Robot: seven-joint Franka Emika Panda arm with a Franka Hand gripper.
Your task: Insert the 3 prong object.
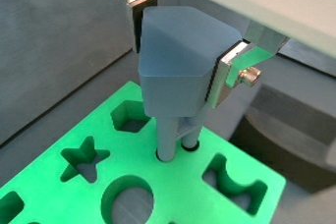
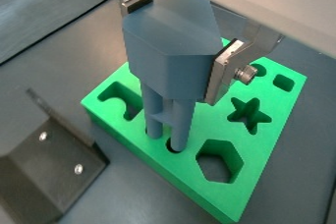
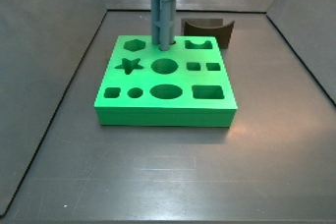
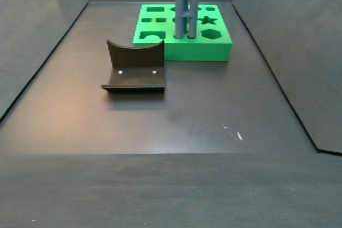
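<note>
The 3 prong object (image 2: 171,51), a grey-blue block with prongs pointing down, is clenched between the silver fingers (image 2: 234,63) of the tool (image 1: 184,33). Its prongs are seen reaching holes in the green block (image 3: 164,85). Farther off, the fixture (image 4: 134,69) stands on the surface (image 4: 174,132).

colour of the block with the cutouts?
Bright green block, clearest in a side view; the claw holds the grey-blue 3 prong object above it.

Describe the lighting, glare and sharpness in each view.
In both wrist views, the gripper holding the grey 3 prong object is sharp, with glare on a silver finger. In both side views, soft even light; the green block is crisp, and the floor shows faint sheen.
</note>
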